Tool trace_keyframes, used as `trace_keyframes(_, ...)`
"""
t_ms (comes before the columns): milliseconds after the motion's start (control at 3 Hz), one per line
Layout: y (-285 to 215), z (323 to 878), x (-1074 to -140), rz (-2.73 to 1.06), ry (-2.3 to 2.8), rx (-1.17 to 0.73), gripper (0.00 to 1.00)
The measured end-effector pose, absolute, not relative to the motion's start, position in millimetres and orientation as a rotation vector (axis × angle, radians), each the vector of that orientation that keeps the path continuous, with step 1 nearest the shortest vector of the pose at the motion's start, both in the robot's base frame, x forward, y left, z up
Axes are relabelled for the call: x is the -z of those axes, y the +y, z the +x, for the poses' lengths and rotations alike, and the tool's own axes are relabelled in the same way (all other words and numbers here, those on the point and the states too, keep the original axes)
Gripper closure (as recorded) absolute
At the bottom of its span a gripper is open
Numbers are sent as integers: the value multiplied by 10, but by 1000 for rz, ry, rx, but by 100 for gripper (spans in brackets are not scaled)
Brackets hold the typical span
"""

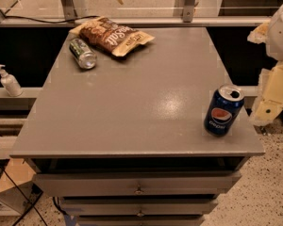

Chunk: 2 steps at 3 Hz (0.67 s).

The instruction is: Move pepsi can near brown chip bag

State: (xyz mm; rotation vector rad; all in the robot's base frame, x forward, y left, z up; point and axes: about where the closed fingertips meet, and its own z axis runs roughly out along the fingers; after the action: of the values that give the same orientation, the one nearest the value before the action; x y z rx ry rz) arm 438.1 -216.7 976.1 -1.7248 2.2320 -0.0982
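The pepsi can [223, 111] is dark blue with the round logo and a silver top. It stands upright near the front right corner of the grey table [141, 107]. The brown chip bag [114, 36] lies flat at the back left of the table. My gripper [272, 95] is the cream-coloured part at the right edge of the view. It hangs beside the table's right side, just right of the pepsi can and apart from it. It holds nothing that I can see.
A green-and-silver can [82, 53] lies on its side just in front of the chip bag's left end. A white pump bottle [8, 81] stands on a ledge to the left. Drawers [139, 185] sit under the tabletop. A railing runs behind the table.
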Motion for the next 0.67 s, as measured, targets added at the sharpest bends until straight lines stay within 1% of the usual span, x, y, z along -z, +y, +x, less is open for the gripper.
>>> trace_keyframes(333,-2166,4382,-9763,-1724,2232,99,0)
trace_keyframes(667,-2229,4474,-9603,-1707,2262,59,0)
